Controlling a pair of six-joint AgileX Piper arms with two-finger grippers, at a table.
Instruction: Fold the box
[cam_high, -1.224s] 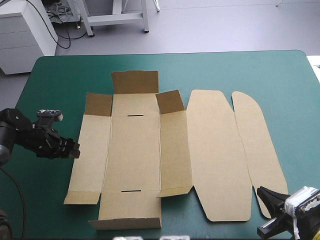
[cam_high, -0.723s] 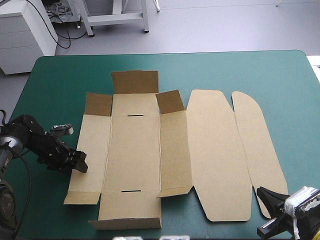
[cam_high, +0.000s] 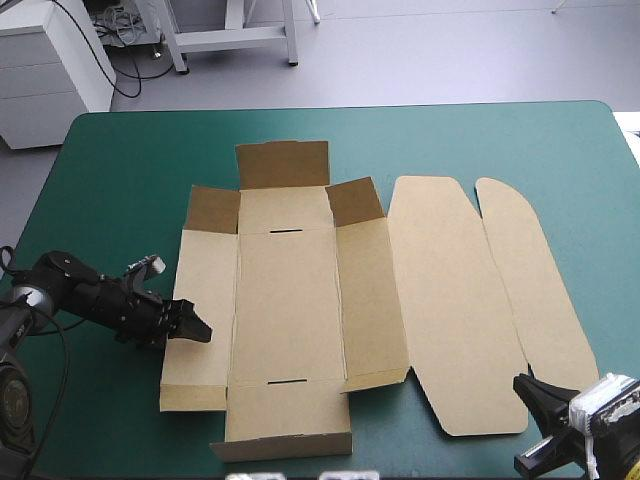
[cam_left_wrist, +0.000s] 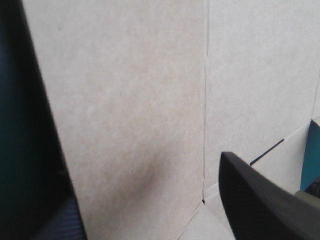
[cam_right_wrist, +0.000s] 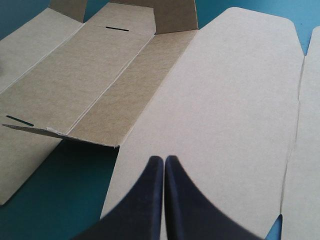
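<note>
The brown box (cam_high: 290, 300) lies as a cut sheet on the teal-green cover, with its short far flaps (cam_high: 283, 165) raised and the lid panels (cam_high: 455, 300) flat to the right. My left gripper (cam_high: 195, 330) is at the box's left wall panel, low over the table. In the left wrist view its fingers stand apart at that panel's outer edge, one finger (cam_left_wrist: 265, 200) above the board (cam_left_wrist: 150, 100) and the other (cam_left_wrist: 67, 222) at the edge. My right gripper (cam_high: 532, 392) rests shut at the near right corner, pointing at the lid panel (cam_right_wrist: 225, 100), its arch (cam_right_wrist: 164, 161) just short of the board.
Bare teal-green cover (cam_high: 450, 140) runs along the far side and to the left (cam_high: 100, 200) of the box. The near flap (cam_high: 285, 432) lies close to the table's front edge. A white cabinet (cam_high: 50, 60) stands beyond the far left corner.
My left gripper has come in from the left, low to the table, and reached the box's left panel. The whole box has slid a little to the right. The right gripper has stayed put.
</note>
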